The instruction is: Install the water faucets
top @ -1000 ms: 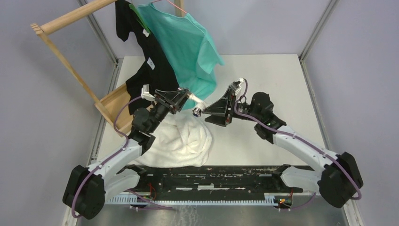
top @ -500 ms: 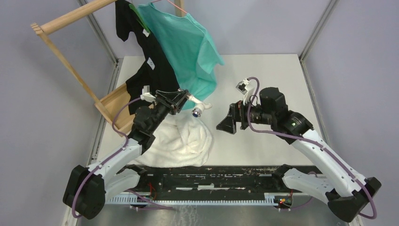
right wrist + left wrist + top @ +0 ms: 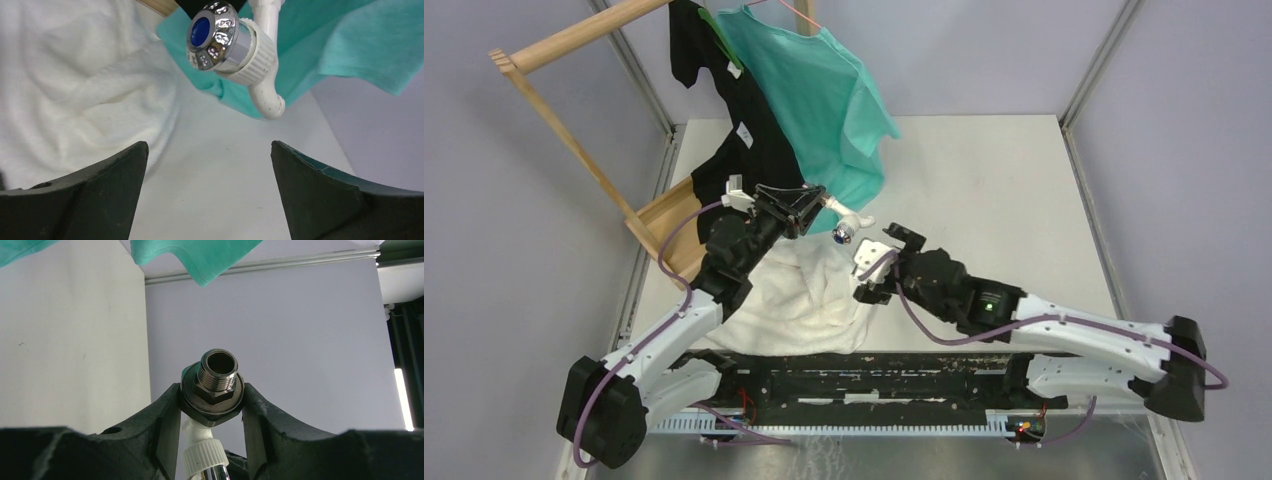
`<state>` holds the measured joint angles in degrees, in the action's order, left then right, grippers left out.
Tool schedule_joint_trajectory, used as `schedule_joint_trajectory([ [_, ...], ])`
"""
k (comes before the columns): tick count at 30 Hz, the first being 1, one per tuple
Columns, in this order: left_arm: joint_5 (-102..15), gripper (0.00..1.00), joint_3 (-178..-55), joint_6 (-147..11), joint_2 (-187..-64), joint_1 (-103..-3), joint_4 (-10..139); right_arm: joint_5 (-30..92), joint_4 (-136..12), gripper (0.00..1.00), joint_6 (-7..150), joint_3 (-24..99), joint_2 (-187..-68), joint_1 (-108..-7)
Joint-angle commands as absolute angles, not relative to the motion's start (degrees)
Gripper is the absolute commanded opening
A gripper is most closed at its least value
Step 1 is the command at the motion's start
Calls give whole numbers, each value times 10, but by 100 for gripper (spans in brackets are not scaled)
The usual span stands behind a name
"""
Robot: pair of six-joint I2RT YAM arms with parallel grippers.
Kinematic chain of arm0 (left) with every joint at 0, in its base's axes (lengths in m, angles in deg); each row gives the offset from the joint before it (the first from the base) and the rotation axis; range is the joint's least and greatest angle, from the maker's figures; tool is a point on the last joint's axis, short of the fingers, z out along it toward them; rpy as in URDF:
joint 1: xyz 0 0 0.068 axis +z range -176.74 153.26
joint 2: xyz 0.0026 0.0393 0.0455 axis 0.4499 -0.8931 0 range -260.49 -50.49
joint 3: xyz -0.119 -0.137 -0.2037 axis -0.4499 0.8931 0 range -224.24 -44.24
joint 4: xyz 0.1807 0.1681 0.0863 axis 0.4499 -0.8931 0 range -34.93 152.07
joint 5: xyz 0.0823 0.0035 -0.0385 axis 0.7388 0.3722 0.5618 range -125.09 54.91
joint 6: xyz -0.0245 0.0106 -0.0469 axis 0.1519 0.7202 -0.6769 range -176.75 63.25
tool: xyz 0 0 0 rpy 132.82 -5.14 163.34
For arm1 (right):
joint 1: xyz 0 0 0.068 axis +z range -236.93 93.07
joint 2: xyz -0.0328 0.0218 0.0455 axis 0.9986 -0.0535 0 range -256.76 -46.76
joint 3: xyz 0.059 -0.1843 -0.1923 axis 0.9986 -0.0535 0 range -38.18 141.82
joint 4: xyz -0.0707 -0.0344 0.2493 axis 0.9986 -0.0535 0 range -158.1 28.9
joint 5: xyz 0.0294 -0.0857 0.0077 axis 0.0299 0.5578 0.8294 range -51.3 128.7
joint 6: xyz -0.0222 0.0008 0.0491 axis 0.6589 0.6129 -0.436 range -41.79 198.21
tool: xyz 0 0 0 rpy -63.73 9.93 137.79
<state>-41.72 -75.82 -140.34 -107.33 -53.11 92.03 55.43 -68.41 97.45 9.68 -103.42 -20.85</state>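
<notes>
Right hand (image 3: 208, 146) now beneath blue-dotted faucet (image 3: 227, 42)

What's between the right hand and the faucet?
Nothing. In the right wrist view, only open air separates the right hand from the faucet.

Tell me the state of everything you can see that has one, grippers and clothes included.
Left gripper, shut on the metal fitting.
Right gripper, open, empty, short of the faucet.
Fitting, clamped, threaded end free.
Faucet, lifted off the table, blue-dot knob end free.
Towel, crumpled on the table.
Teal shirt, hanging.
Black shirt, hanging.
</notes>
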Motion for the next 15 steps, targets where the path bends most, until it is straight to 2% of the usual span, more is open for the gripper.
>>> schedule_joint_trajectory([
  [1, -427, 3, -795, -1385, -1058, -531, 951, 732, -505, 98, 1142, 118, -1110, -194],
  [4, -432, 3, -795, -1385, -1059, -531, 948, 743, -375, 98, 1223, 87, -1156, -192],
  [6, -437, 3, -793, -1389, -1060, -531, 947, 746, -341, 92, 1260, 90, -1188, -192],
  [7, -440, 3, -794, -1389, -1062, -530, 947, 744, -332, 86, 1264, 94, -1199, -192],
  [9, -450, 3, -796, -1388, -1067, -530, 947, 732, -300, 67, 1261, 94, -1212, -193],
  [15, -469, 3, -797, -1401, -1080, -531, 961, 670, -397, 33, 1117, 134, -1203, -226],
])
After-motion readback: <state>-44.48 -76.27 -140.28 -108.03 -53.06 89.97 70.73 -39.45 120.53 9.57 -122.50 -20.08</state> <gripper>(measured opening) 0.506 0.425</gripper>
